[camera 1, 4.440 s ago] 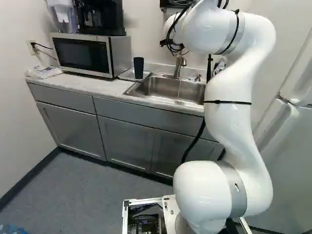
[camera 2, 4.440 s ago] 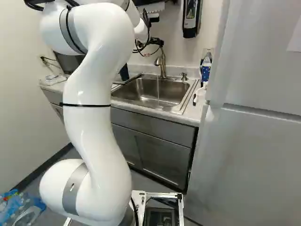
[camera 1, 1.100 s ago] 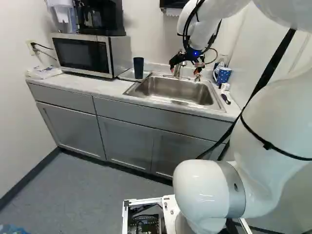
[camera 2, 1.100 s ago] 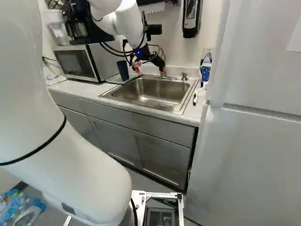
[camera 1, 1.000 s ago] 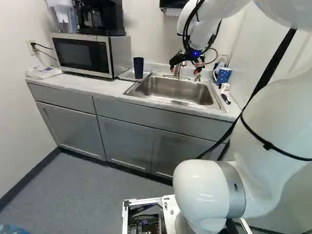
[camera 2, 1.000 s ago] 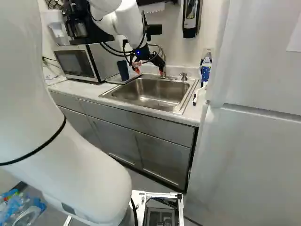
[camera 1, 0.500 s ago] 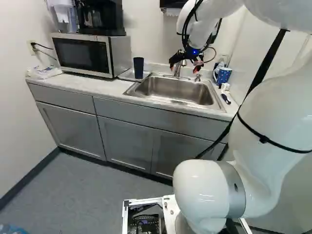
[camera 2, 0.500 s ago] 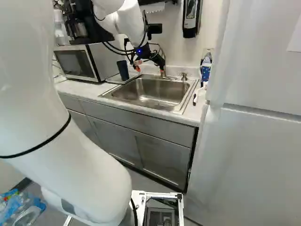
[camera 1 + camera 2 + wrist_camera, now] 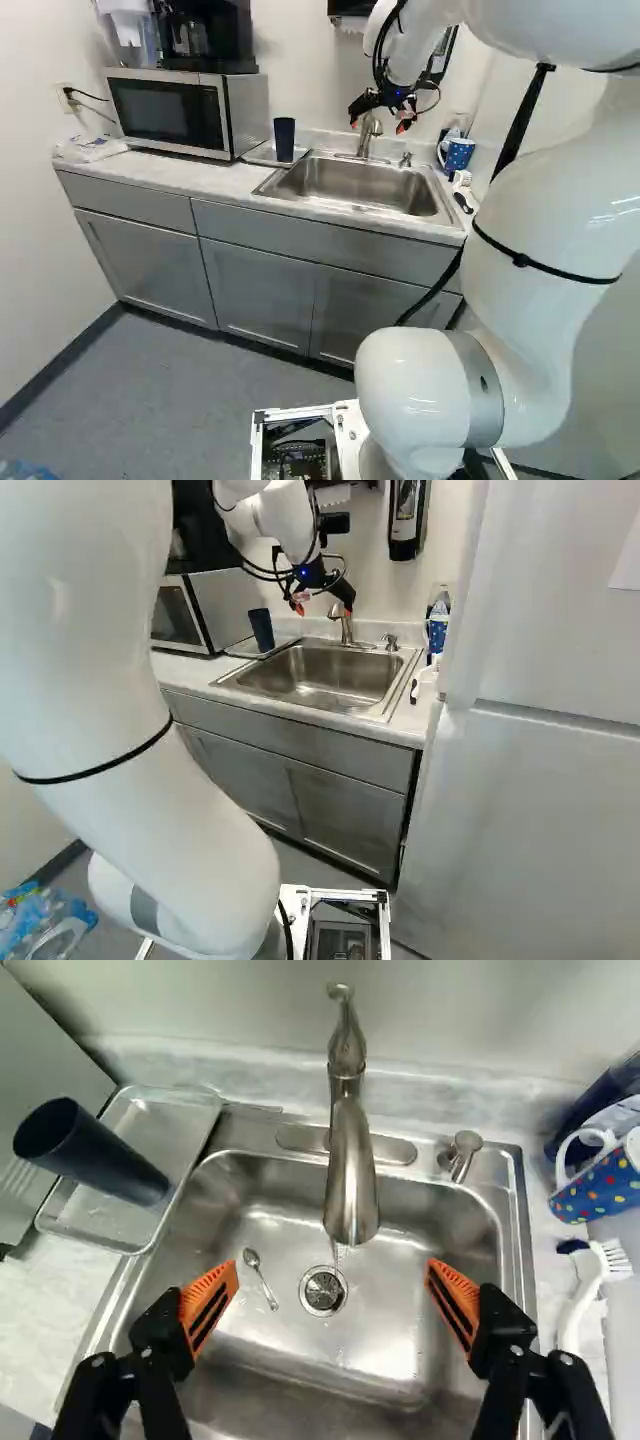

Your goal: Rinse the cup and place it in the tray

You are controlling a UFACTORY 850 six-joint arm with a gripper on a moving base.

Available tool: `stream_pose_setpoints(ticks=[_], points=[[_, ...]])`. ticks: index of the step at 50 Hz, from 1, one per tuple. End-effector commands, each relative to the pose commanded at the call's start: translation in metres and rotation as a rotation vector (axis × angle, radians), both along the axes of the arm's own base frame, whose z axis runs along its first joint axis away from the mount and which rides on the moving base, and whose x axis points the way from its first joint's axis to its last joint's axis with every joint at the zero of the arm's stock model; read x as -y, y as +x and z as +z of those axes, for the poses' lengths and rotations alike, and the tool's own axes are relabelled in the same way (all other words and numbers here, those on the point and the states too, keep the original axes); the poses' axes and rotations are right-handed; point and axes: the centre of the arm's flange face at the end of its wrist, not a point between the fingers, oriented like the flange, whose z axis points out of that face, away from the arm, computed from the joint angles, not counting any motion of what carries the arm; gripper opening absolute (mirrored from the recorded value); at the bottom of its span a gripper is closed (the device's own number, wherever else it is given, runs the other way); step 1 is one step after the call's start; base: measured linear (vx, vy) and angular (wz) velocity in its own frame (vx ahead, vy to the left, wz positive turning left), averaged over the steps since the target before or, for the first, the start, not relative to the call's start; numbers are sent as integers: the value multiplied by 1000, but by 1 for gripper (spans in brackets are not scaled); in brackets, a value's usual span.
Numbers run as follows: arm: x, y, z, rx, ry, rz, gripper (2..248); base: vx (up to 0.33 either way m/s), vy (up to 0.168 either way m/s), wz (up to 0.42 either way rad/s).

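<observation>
Left base view: arm (image 9: 535,215) rose from its joint at the foot, bent over high up, and reached ahead to the counter, with the gripper (image 9: 378,126) hung from the wrist, fingertips downward, up over the sink by the faucet. The right base view agreed: thick lower link leaning, far end above the basin, clear of the counter. Wrist view: gripper (image 9: 332,1280) spread wide, orange pads (image 9: 210,1305) well apart, nothing held between them. Sink (image 9: 370,1355) lay below, its drain (image 9: 323,1291) under the gap between the fingers; a small spoon (image 9: 262,1278) rested on the basin floor, also under that gap, nearer the left finger. Faucet (image 9: 350,1175) stood ahead of the gripper, spout curving back toward the gap, and what looked like a thin trickle fell from it. Task's cup, a dark blue one (image 9: 105,1160), stood in the tray (image 9: 90,1225), upright by the base views, mouth up, ahead and to the left of the gripper, well apart from the left finger. Soap pump (image 9: 463,1152) sat beyond the right finger. A dotted blue mug (image 9: 598,1182) was farther out to the gripper's right, with a white-handled brush (image 9: 575,1320) lying on the counter, nearer than the mug.
</observation>
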Motion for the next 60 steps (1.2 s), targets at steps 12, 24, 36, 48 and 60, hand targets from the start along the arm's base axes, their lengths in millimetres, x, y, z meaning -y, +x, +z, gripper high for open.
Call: stream_pose_setpoints(ticks=[12,24,36,48,60], points=[[3,19,15,46,-8,-1,247,0,0,0],[3,21,31,93,-16,-1,247,0,0,0],[3,20,47,143,-24,-1,247,0,0,0],[0,31,59,195,-32,6,247,0,0,0],[-6,55,61,237,-37,20,247,0,0,0]])
